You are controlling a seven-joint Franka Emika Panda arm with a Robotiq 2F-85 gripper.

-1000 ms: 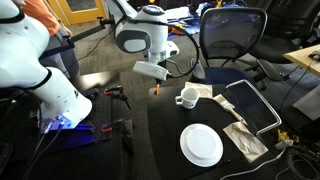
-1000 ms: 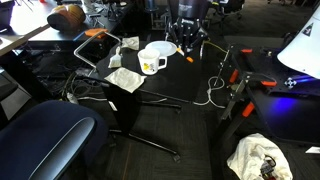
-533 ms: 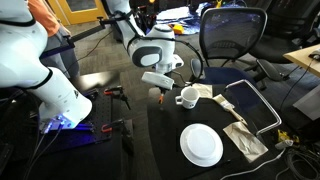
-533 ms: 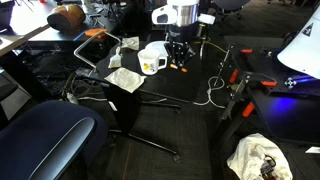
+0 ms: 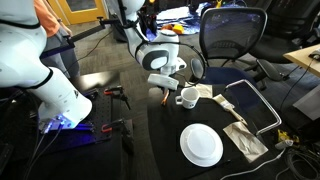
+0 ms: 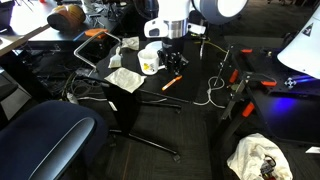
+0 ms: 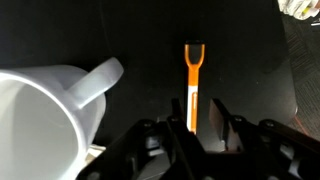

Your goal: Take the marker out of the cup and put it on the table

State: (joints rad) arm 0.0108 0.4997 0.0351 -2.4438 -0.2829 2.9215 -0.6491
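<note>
The orange marker (image 7: 192,82) lies on the black table (image 7: 90,30), pointing away from the wrist camera. In an exterior view it rests slanted on the tabletop (image 6: 171,84) just below my gripper (image 6: 175,64). My gripper (image 7: 190,120) hovers low over the marker's near end with its fingers apart and a gap beside the marker. The white mug (image 7: 45,115) stands right next to it with its handle toward the marker. The mug shows in both exterior views (image 5: 186,97) (image 6: 150,60). In the exterior view with the plate, the marker shows just below my gripper (image 5: 160,92).
A round white plate (image 5: 201,145) sits on the table (image 5: 165,135) nearer the front. Crumpled cloths lie beside it (image 5: 243,138) and next to the mug (image 6: 125,78). A white cable (image 6: 212,92) trails over the table edge. An office chair (image 5: 235,35) stands behind.
My gripper has come down beside the mug with the marker. The marker, held upright between the fingers before, now lies on the table and the fingers have parted.
</note>
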